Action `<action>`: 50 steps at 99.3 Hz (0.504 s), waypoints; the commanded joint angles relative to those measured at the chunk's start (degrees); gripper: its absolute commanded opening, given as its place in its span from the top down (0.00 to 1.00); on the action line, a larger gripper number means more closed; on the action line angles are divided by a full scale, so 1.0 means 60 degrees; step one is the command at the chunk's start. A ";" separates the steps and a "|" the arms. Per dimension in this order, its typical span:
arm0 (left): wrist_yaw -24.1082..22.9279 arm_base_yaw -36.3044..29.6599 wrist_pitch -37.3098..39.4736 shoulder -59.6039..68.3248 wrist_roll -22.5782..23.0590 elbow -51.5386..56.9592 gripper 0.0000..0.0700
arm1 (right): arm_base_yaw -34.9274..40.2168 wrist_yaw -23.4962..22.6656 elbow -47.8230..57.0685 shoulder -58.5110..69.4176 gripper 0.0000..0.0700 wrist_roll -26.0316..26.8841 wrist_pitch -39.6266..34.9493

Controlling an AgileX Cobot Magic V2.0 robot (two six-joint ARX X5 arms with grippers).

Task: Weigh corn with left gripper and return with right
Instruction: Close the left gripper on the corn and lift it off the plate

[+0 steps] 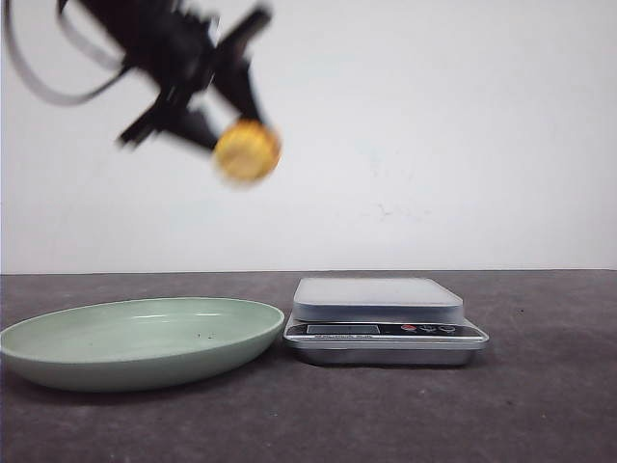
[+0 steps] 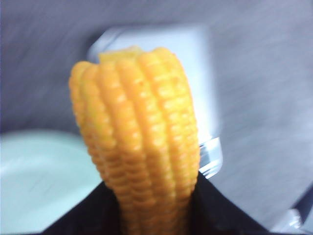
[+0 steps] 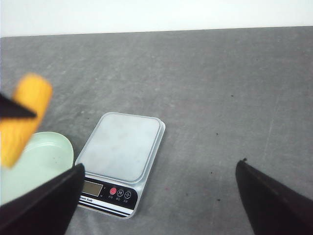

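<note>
My left gripper point(image 1: 227, 135) is shut on the corn point(image 1: 247, 150), a stubby yellow-orange cob, and holds it high in the air above the gap between plate and scale. The image of the arm is blurred. In the left wrist view the corn point(image 2: 139, 147) fills the middle, clamped between the black fingers point(image 2: 88, 210). It also shows in the right wrist view point(image 3: 23, 117). The grey kitchen scale point(image 1: 384, 318) stands on the table with a bare platform point(image 3: 121, 145). My right gripper point(image 3: 159, 196) is open and empty, above the table beside the scale.
A pale green plate point(image 1: 58, 338) lies left of the scale, nothing on it; it shows in the wrist views too point(image 3: 54, 152) point(image 2: 29, 186). Dark grey table top point(image 1: 540, 405) runs to a white back wall.
</note>
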 commanded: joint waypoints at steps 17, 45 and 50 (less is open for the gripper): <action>-0.0619 -0.0659 0.1151 0.0146 -0.0273 0.1297 0.98 | 0.0270 0.0025 0.0036 0.0047 0.11 0.0025 0.0102; -0.2269 -0.1377 0.2448 0.0820 -0.0492 0.1297 0.98 | 0.0281 0.0040 0.0033 0.0058 0.11 0.0029 0.0091; -0.2269 -0.1406 0.2539 0.1060 -0.0619 0.1297 0.98 | 0.0281 0.0040 0.0033 0.0058 0.11 0.0033 0.0084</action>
